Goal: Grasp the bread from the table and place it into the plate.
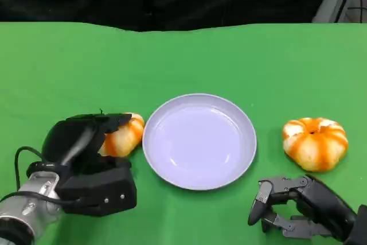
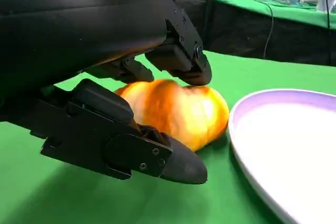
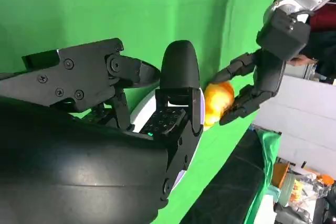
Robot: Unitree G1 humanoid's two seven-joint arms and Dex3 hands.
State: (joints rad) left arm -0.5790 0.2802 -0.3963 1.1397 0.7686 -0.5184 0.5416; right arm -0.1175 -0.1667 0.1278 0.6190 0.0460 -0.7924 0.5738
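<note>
An orange-and-white bread (image 1: 125, 135) lies on the green table just left of the plate. My left hand (image 1: 86, 159) is open around it: in the left wrist view the spread fingers (image 2: 184, 66) and thumb stand around the bread (image 2: 178, 111), not yet closed on it. The right wrist view shows the left hand (image 3: 262, 72) with fingers on both sides of the bread (image 3: 218, 98). The pale lilac plate (image 1: 199, 140) has nothing in it. My right hand (image 1: 292, 207) rests near the table's front edge, fingers closed and holding nothing.
A second round orange-and-white bread (image 1: 315, 143) sits to the right of the plate, just beyond my right hand. The plate's rim (image 2: 247, 114) is very close to the bread at my left hand. A dark backdrop runs behind the table's far edge.
</note>
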